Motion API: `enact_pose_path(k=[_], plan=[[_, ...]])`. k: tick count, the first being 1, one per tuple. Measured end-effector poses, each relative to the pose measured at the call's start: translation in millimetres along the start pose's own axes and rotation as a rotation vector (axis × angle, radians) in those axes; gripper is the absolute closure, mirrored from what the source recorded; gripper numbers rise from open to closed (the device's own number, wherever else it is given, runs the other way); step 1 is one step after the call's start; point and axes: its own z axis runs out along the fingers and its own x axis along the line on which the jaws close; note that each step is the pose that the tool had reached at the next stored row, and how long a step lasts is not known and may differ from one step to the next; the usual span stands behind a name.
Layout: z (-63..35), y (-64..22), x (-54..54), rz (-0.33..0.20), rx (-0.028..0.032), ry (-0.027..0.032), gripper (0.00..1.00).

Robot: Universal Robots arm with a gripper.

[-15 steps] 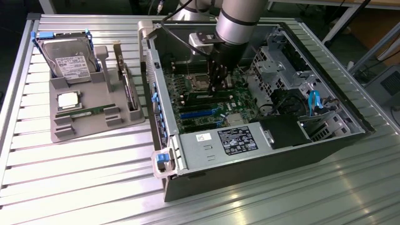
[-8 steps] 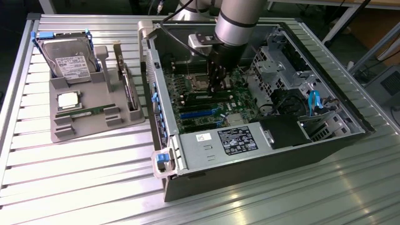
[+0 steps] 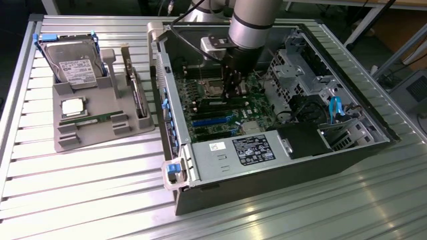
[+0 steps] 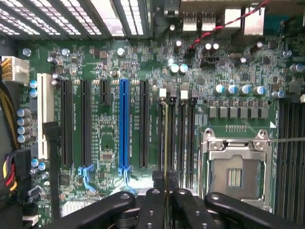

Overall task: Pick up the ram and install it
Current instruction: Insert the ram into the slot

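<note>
Two fingers [image 4: 155,207] clamped on ram [image 4: 166,138], held edge-on between them above motherboard [image 4: 109,71].

Glossy metal table [image 3: 80,190], matt plastic tray [image 3: 107,106]

Bright glare streaks the ribbed silver metal counter [image 3: 80,175]; the open black computer case [image 3: 267,187] is shadowed inside, its green motherboard [image 4: 228,71] evenly lit.

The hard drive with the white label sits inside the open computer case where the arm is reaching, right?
Not quite. The hard drive rests on the gray tray beside the open computer case, as the exterior view shows. The arm does reach into that case.
</note>
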Motion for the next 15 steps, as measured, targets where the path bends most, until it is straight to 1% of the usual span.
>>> enact_pose_path(k=[9, 12, 15], plan=[[0.0, 0.1, 0.0, 0.0, -0.0002, -0.0001, 0.87], [-0.1, 4.5, -0.1, 0.0, -0.0003, 0.0, 0.87], [-0.1, 4.9, -0.1, 0.0, -0.0002, 0.0, 0.87]])
